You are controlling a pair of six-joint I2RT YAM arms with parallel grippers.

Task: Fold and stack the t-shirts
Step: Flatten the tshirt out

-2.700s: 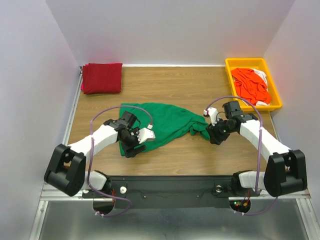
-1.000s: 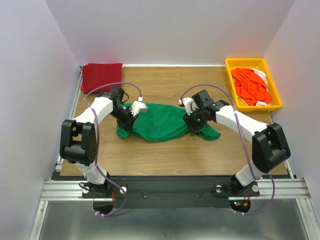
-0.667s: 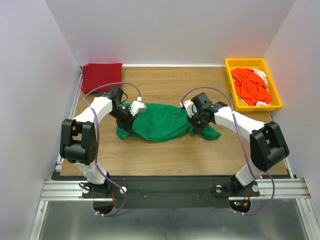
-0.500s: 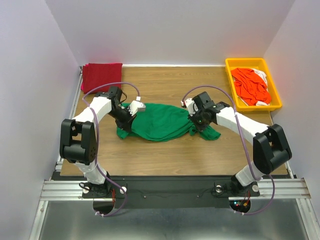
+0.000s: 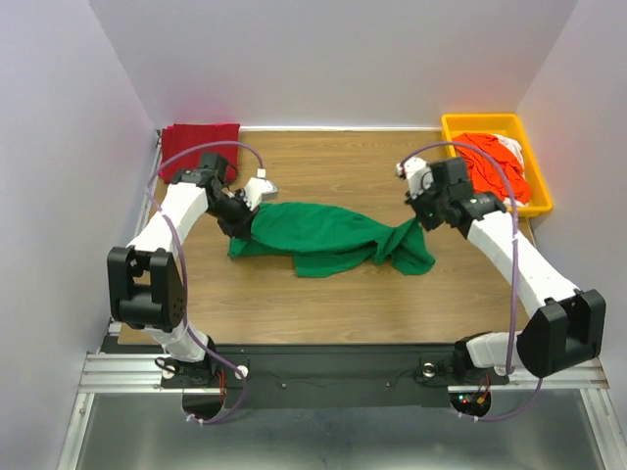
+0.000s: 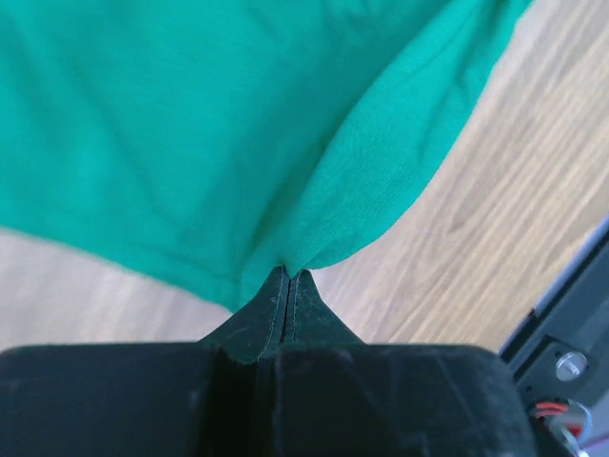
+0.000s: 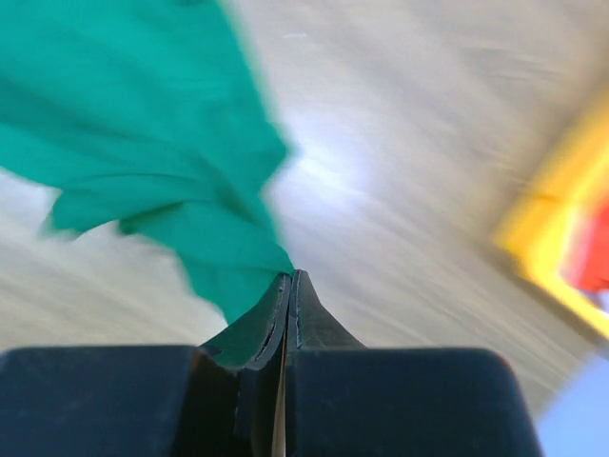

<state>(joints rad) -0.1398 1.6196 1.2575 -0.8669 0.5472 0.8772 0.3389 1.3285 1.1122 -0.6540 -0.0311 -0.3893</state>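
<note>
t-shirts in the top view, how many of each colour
green t-shirt: 1
dark red t-shirt: 1
orange-red t-shirt: 1, bunched in the yellow tray
white t-shirt: 1, only an edge shows
total: 4

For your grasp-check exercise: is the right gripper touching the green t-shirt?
Touching. The right wrist view shows the right gripper shut on a fold of the green t-shirt.

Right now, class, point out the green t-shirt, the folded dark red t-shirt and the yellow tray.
green t-shirt [image 5: 318,233]: top external view, middle of the spread cloth.
dark red t-shirt [image 5: 201,137]: top external view, its folded upper face.
yellow tray [image 5: 475,120]: top external view, far rim.
</note>
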